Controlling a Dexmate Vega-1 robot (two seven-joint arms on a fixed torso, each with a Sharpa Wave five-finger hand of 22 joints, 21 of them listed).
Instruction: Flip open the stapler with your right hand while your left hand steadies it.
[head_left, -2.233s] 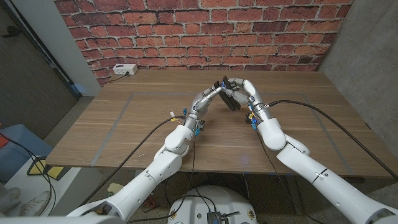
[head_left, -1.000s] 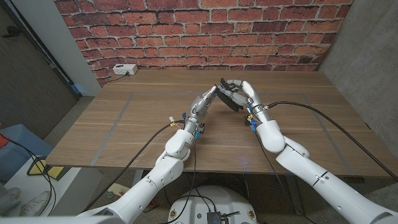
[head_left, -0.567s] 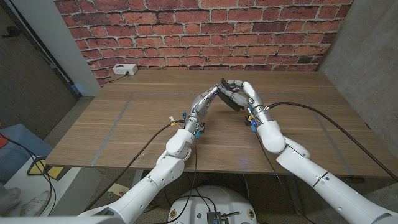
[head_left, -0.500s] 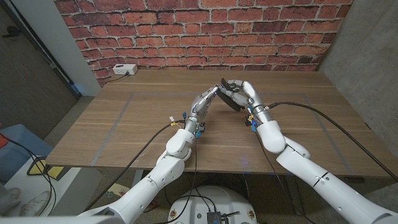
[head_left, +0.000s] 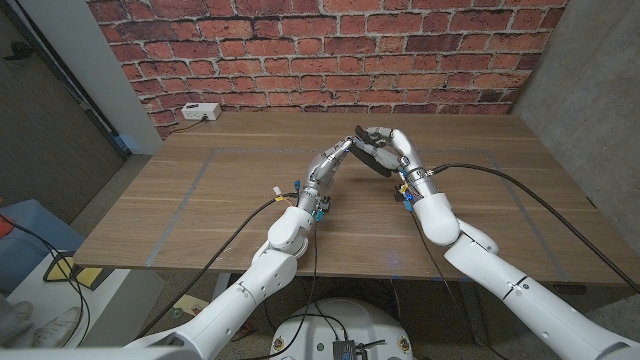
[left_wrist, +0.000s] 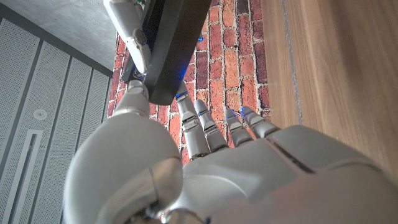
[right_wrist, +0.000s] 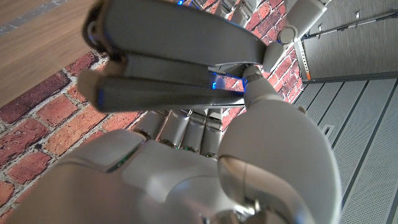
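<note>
Little has moved: both hands, left hand (head_left: 336, 162) and right hand (head_left: 397, 147), keep fingers clamped on the stapler (head_left: 371, 152); opening not yet evident.

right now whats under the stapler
The stapler is gripped between the left hand and right hand over the wooden table. It is held in the air, not touching the tabletop.

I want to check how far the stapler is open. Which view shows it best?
The right wrist view: the stapler appears close up, its two arms slightly parted. The head view shows it small between both hands; the left wrist view shows one dark end.
</note>
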